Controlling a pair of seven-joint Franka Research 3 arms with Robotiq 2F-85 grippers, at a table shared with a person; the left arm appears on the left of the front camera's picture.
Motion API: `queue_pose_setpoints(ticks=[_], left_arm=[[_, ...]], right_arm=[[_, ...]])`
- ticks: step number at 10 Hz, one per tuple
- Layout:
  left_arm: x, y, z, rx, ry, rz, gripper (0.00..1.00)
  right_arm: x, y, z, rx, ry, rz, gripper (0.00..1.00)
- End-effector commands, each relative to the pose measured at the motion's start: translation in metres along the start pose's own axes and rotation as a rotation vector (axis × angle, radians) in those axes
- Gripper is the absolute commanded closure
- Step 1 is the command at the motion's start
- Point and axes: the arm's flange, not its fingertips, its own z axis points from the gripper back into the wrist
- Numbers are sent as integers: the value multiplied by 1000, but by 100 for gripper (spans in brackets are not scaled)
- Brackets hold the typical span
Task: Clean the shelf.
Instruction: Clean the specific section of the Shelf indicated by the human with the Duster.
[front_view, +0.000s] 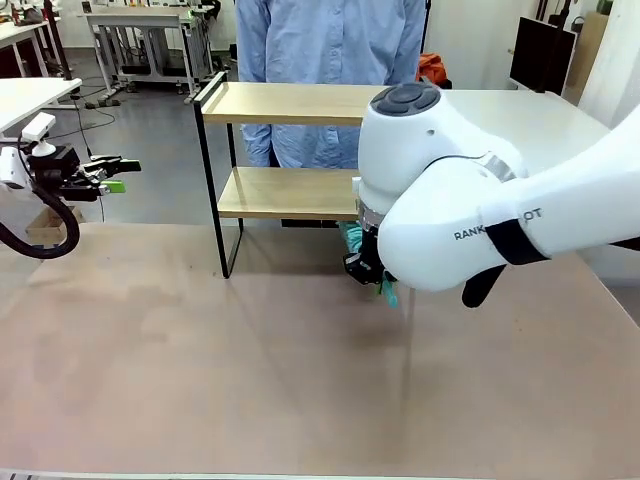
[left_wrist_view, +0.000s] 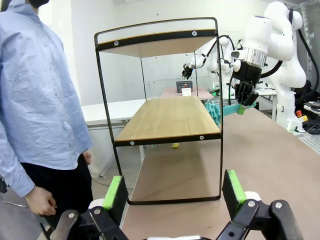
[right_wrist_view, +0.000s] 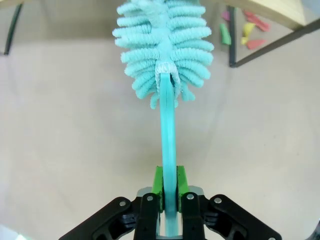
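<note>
The shelf (front_view: 285, 104), two light wooden boards in a thin black frame, stands mid-table in front of a person in a blue shirt (front_view: 330, 40). My right gripper (front_view: 366, 266) is shut on the handle of a teal fluffy duster (front_view: 352, 238), low beside the lower board's right end. In the right wrist view the gripper (right_wrist_view: 169, 189) pinches the duster's handle (right_wrist_view: 168, 135), and the head (right_wrist_view: 162, 47) points at the table near the shelf frame (right_wrist_view: 272, 42). My left gripper (front_view: 110, 180) hangs open at the far left; its pads (left_wrist_view: 116, 192) face the shelf (left_wrist_view: 170, 117) from the side.
Small pink, yellow and green pieces (right_wrist_view: 242, 32) lie on the brown tabletop (front_view: 250, 370) under the shelf. The person's hand (left_wrist_view: 42, 201) hangs by the shelf's far side. White tables (front_view: 25, 95) and a black monitor (front_view: 542, 55) stand behind.
</note>
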Motion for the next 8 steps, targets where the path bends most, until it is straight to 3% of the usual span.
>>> queue_pose_setpoints(ticks=[1, 4, 8], left_arm=[[4, -2, -2, 6, -2, -15, 0], [4, -2, -2, 6, -2, -15, 0], [4, -2, -2, 6, -2, -15, 0]], right_arm=[[-20, -28, 19, 115, 37, 139, 87], [-25, -47, 39, 237, 165, 331, 87], [-48, -84, 97, 285, 325, 535, 87]])
